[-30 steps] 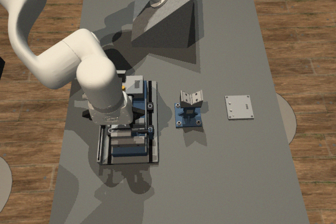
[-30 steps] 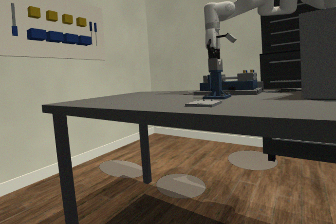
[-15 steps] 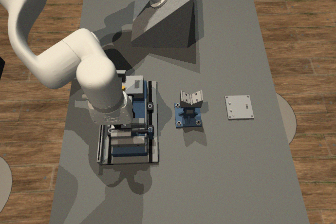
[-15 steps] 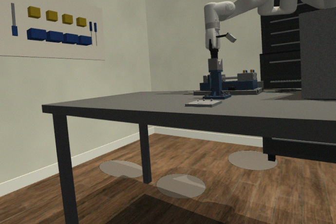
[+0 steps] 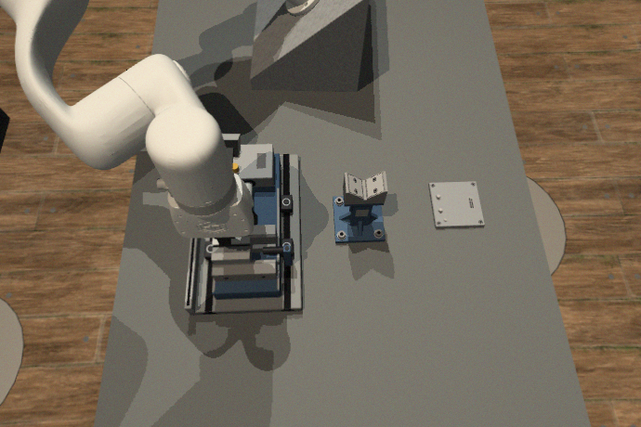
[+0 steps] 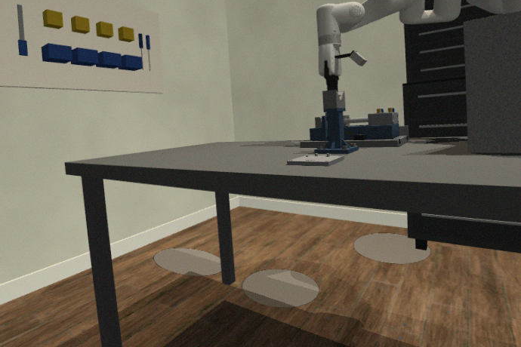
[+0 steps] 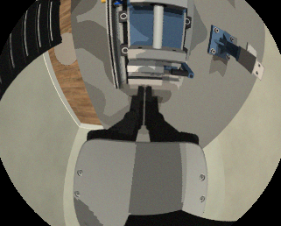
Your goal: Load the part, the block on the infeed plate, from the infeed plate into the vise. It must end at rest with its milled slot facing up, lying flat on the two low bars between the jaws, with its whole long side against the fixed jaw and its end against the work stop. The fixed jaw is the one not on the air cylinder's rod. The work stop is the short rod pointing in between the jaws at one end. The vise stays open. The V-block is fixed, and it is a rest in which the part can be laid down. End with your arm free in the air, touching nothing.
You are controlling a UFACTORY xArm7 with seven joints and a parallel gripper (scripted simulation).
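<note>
White arm's black-fingered tool (image 7: 144, 97) poised above blue-and-grey steel vise (image 5: 242, 283), lower left of the top view.
Fingers pressed together, gripping nothing; pale square infeed plate (image 5: 455, 203) lies bare at right on the grey bench (image 5: 427, 74).

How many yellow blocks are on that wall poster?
4 yellow blocks, all in one row across the poster: leftmost, second, third, rightmost. None looks hidden.
</note>
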